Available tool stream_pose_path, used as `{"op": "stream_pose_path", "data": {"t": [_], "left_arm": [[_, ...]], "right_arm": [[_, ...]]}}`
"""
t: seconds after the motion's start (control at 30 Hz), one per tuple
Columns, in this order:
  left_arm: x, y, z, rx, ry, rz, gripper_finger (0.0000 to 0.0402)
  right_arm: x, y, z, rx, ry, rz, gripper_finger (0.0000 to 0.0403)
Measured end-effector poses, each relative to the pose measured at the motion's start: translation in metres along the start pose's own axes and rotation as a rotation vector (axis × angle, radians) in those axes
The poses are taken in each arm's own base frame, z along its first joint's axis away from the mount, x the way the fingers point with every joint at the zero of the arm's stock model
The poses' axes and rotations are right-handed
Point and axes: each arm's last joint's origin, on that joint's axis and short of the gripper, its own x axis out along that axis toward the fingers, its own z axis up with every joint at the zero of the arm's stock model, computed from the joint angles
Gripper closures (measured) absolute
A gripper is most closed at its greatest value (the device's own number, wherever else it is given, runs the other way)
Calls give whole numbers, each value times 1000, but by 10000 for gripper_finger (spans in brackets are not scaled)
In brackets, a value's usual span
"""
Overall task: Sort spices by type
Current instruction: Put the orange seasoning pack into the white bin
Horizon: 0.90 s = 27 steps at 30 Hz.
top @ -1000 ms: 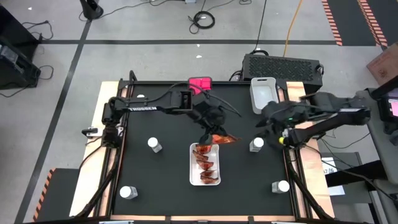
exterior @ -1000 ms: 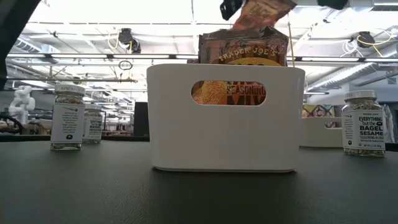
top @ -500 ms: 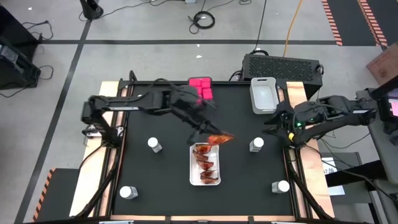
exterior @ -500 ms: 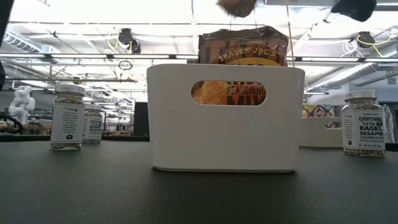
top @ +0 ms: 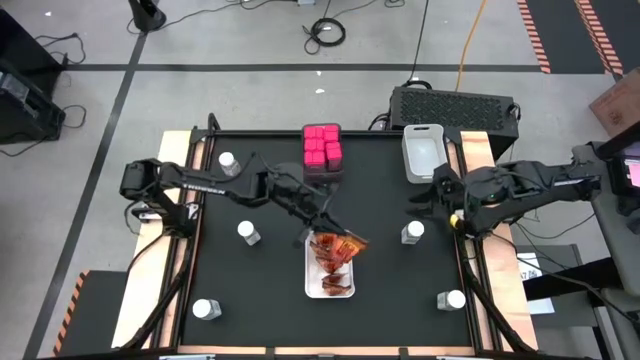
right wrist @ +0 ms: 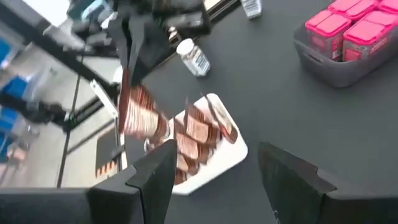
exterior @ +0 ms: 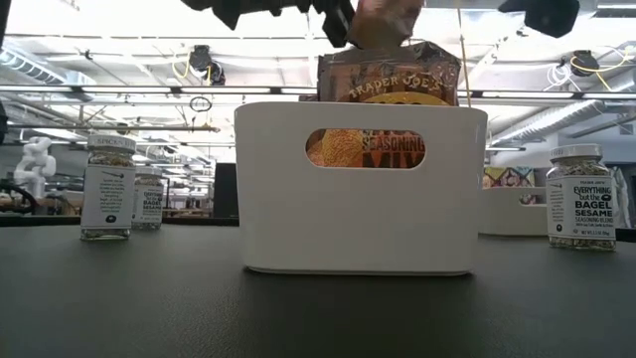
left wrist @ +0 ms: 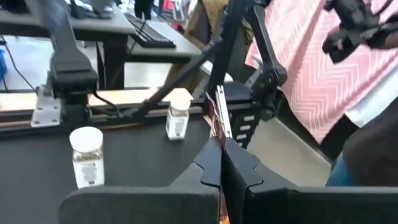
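My left gripper [top: 325, 228] is shut on a crinkly red-orange packet [top: 342, 246] above the far end of the white tray [top: 312, 285], where other red-orange packets [top: 332, 275] stand on edge. The low view shows the held packet [exterior: 383, 22] just above the packets [exterior: 390, 75] in the tray. Bright pink cube boxes [top: 322, 148] sit in a grey bin at the far edge. Several clear jars with white caps stand on the mat, for instance one jar [top: 247, 232] and another jar [top: 412, 232]. My right gripper [top: 440, 203] is open, near the right-hand jar, touching nothing. My left gripper pinches the packet's upper edge [left wrist: 216, 121] between its two fingers [left wrist: 210, 169], coming from above and slanting from the table's left. The packet [right wrist: 140, 115] hangs below the fingers over the tray's far end; whether its lower end touches the packets there, I cannot tell.
A white bin [top: 423, 152] stands at the far right of the mat. More jars stand at the far left [top: 228, 160], near left [top: 207, 310] and near right [top: 455, 298]. Bare black mat lies between the tray and the left-hand jars.
My left gripper has carried the packet toward the table's near edge and down, from beyond the tray's far end to above it, while the arm drew back toward the left and uncovered the pink boxes. It has stayed shut on the packet.
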Motion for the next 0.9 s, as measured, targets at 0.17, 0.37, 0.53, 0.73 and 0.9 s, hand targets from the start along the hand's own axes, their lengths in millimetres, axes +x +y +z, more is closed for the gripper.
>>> {"op": "stream_pose_path", "data": {"t": [0.17,0.37,0.53,0.73,0.9], "left_arm": [[4,-7,-14,51,38,-35,402],[3,-7,-23,68,56,-36,402],[7,-4,-34,60,81,-31,402],[16,3,-37,11,19,-29,402],[13,-1,-23,6,-86,-50,402]], "right_arm": [[5,2,1,56,-12,-17,186],[14,3,1,78,-8,-53,186],[23,5,0,32,12,-72,186],[29,8,1,-18,28,-47,186],[29,8,1,-67,35,-41,186]]}}
